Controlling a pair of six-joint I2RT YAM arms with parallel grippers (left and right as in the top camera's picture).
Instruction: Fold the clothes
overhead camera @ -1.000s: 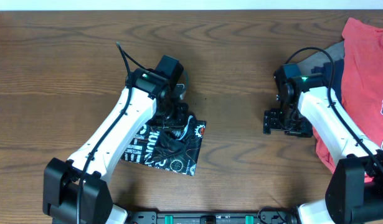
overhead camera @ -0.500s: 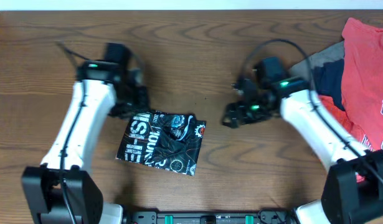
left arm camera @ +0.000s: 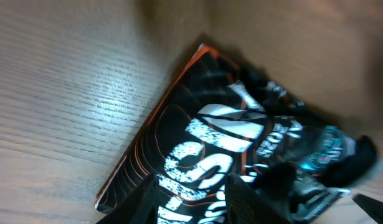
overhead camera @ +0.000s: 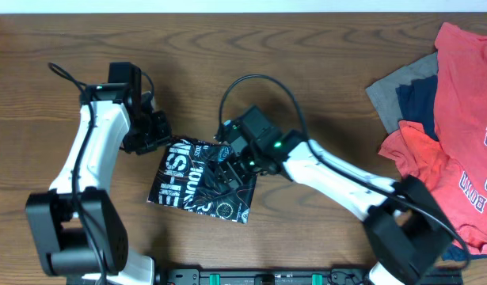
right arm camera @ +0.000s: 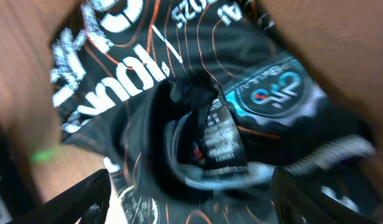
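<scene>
Table (overhead camera: 306,63): bare wood in the middle, unfolded pile (overhead camera: 457,103) of red, grey and navy garments at the far right edge, well apart from both grippers.

Black jersey (overhead camera: 184,186) lies near centre-left as a compact folded rectangle, lettering up. We'd call this one nearly done.

Right gripper (overhead camera: 226,170) is reached across and sits over the jersey's right half with its jaws spread wide and nothing pinched. Left gripper (overhead camera: 156,134) is just beside the jersey's upper-left corner, jaws partly spread. The wrist view is blurry, but we see no cloth between them.

Risks as we see them:
- The right fingers are low over a bunched collar area. If they close or drag there, the top layer could lift and undo the fold.
- A fold of the cloth sticks up loose, so a fingertip could snag it.
- The right arm is stretched across centre, so both arms working the same edge could collide.
- A left nudge at the corner could skew the rectangle.
</scene>
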